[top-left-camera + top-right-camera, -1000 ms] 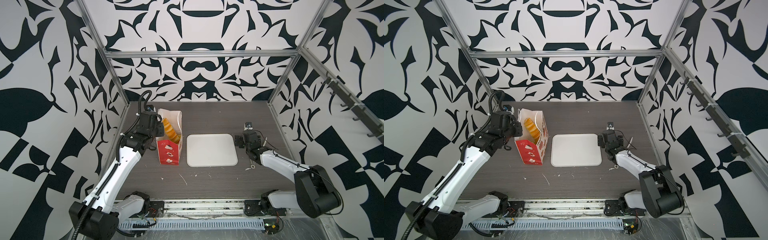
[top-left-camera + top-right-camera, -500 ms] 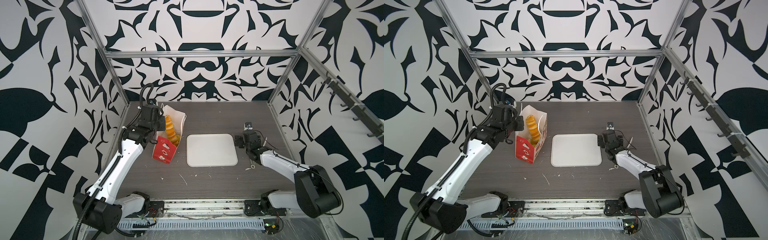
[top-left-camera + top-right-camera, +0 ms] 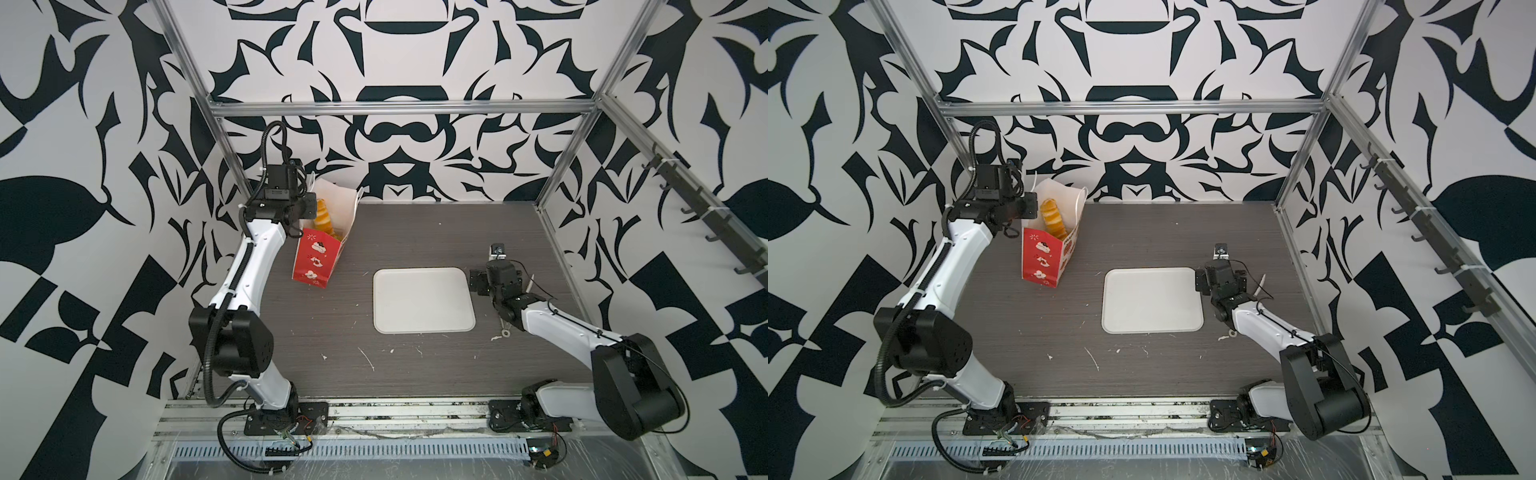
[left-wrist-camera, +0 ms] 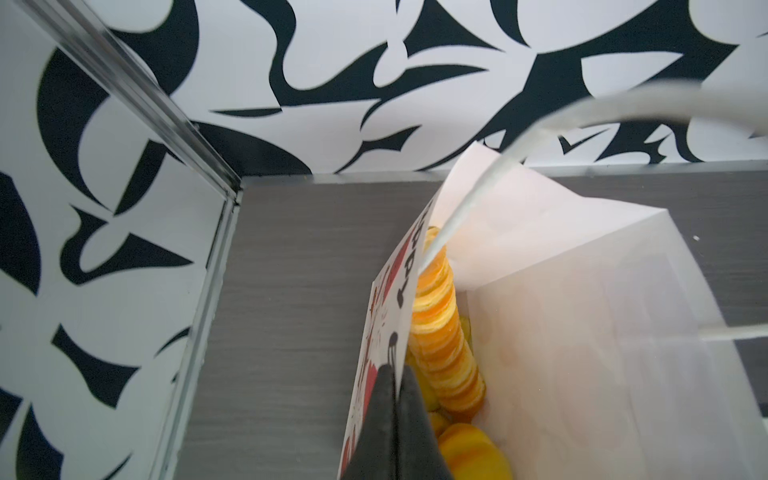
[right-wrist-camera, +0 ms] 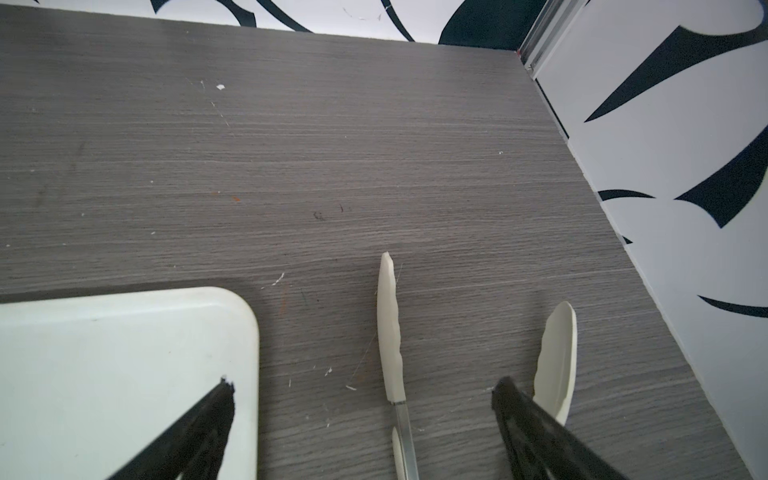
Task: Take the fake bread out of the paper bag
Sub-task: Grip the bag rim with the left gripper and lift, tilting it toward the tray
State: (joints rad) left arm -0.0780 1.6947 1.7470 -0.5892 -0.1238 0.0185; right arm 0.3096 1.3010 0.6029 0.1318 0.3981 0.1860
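A dark wood-grain worktop (image 3: 415, 374), boxed in by black-and-white patterned walls, is carrying a paper bag (image 3: 318, 253) near its far left corner. The bag, white above and red with white cartoon prints below, is leaning with its open mouth tipping toward the worktop's middle. I cannot tell whether its base is sitting flat.

The left arm (image 3: 257, 249) is reaching the bag from the left edge. The left jaws are pressed together on the rim of the bag's printed left wall, with the paper pinched between them.

The fake bread (image 4: 440, 332) is lying inside the bag, just on the inner side of that pinched wall. It is glossy and golden yellow. A long ridged loaf (image 3: 1052, 218) is standing on end, its long axis running from the bag's bottom up to the mouth, where its tip is showing. Rounder yellow pieces (image 4: 473, 453) are sitting low beneath it.

A white rectangular tray (image 3: 424, 299) is lying in the middle of the worktop, apart from the bag.

The right arm (image 3: 552, 320) is hovering at the tray's right rim, well apart from the bag. The right jaws are spread wide and gripping nothing.

The left arm is far nearer the bread, but it is busy with the bag. The bread probably needs tipping out toward the tray, or a long reach from the right.
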